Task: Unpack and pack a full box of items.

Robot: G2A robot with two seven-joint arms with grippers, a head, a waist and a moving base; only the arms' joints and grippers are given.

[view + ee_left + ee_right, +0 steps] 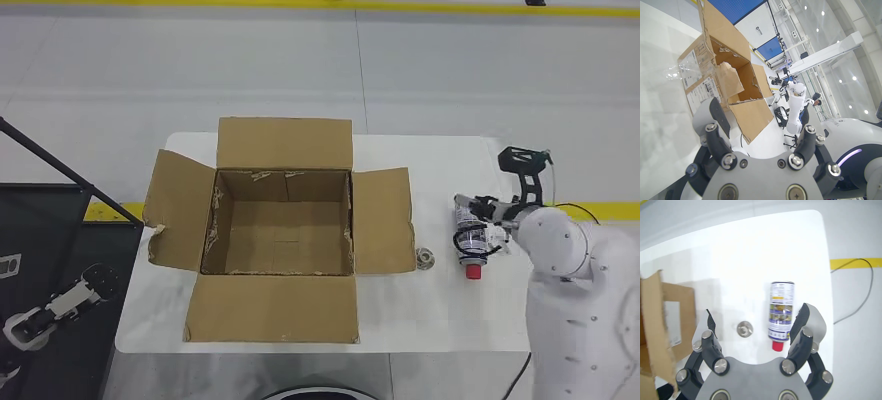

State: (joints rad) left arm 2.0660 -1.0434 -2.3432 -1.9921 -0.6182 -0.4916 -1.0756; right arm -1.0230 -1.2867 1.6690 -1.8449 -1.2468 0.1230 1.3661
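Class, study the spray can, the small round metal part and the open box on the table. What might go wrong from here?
1. The spray can lies on its side, off-centre between the open fingers of the right gripper; a nudge might roll it toward the edge of the table.
2. The small round metal part sits close by; a finger may knock it.
3. The box has spread flaps that could catch an arm.

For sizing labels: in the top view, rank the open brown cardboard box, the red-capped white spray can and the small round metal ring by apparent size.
1. Open brown cardboard box, by far largest.
2. Red-capped white spray can.
3. Small round metal ring, smallest.
All sit on the white table, so nearness barely skews this.
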